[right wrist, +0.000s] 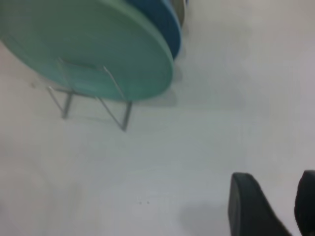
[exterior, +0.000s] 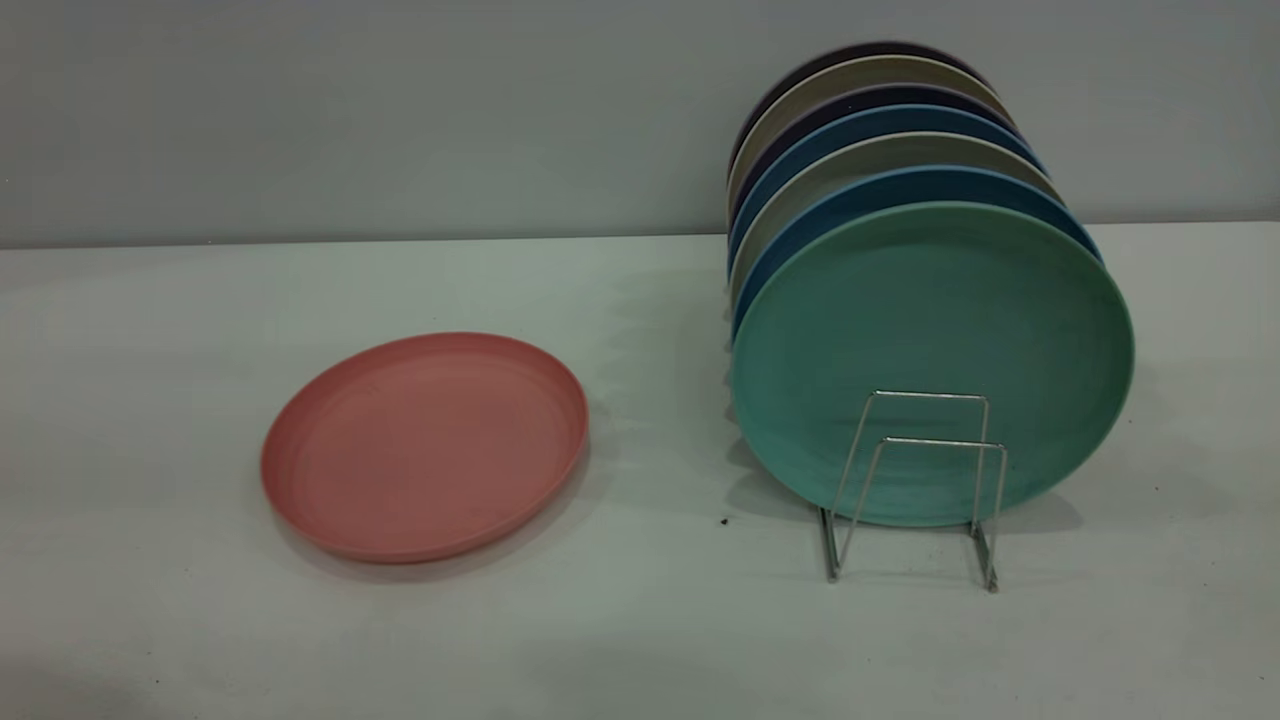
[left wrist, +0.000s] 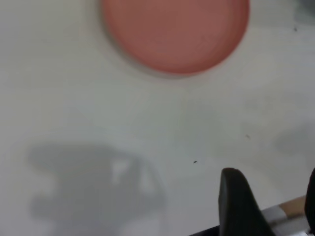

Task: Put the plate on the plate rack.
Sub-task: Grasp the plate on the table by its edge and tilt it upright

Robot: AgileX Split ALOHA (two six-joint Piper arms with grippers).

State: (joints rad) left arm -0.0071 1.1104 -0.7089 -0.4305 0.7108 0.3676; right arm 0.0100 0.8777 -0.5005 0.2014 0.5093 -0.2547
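Plates stood packed on edge in the plate rack (exterior: 915, 490), and behind the teal-green plate (exterior: 930, 360) at the front only the upper rims of the others showed: two blue plates (exterior: 880, 125) and some greyish and dark ones whose faces were hidden. Most of the rack's wire was hidden too; only two upright loops stood bare in front of the teal-green plate (the nearer loop had nothing leaning on it).

Neither arm appeared in the exterior view. The left wrist view cut off the far edge of the plate (left wrist: 174, 32), and the right wrist view cut off part of the teal-green plate.

The salmon-pink plate lay flat on the white table (exterior: 640, 640), rim up, well apart from the rack and to its left in the exterior view. Bare tabletop ran all around it and between it and the rack.

The left gripper (left wrist: 268, 206) hung above bare table, near the plate but not touching it, its dark fingers (left wrist: 238, 201) apart and holding nothing. The right gripper (right wrist: 273, 209) hovered over bare table near the rack's front, fingers also parted and empty.
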